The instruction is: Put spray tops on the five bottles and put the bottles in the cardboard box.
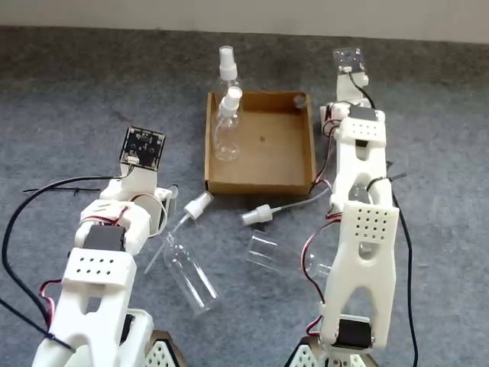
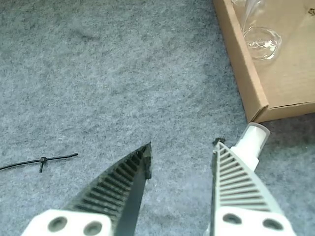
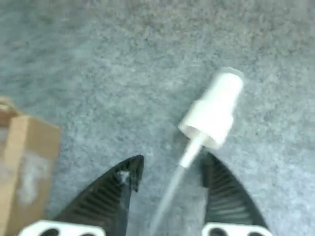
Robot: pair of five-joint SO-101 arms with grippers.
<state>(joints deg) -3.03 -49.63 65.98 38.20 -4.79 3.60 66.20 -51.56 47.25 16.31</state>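
Observation:
The cardboard box (image 1: pixel 294 180) sits mid-table with one capped bottle (image 1: pixel 226 126) lying inside. Another capped bottle (image 1: pixel 228 65) stands in the back of the box. On the carpet lies a clear bottle (image 1: pixel 189 269) with a spray top (image 1: pixel 197 205) at its neck. A loose spray top (image 1: pixel 258 215) with a long tube lies beside an uncapped bottle (image 1: pixel 263 251). My left gripper (image 2: pixel 182 145) is open just above the carpet, a white spray top (image 2: pixel 253 140) beyond one finger. My right gripper (image 3: pixel 171 160) is open, the tube of a spray top (image 3: pixel 214 115) running between its fingers.
A black cable tie (image 2: pixel 42 161) lies on the carpet near my left gripper. The box's near corner (image 2: pixel 256 110) shows beyond it, with the bottle's base (image 2: pixel 261 42) inside. What looks like another clear bottle (image 1: pixel 319 261) is partly hidden beside the right arm.

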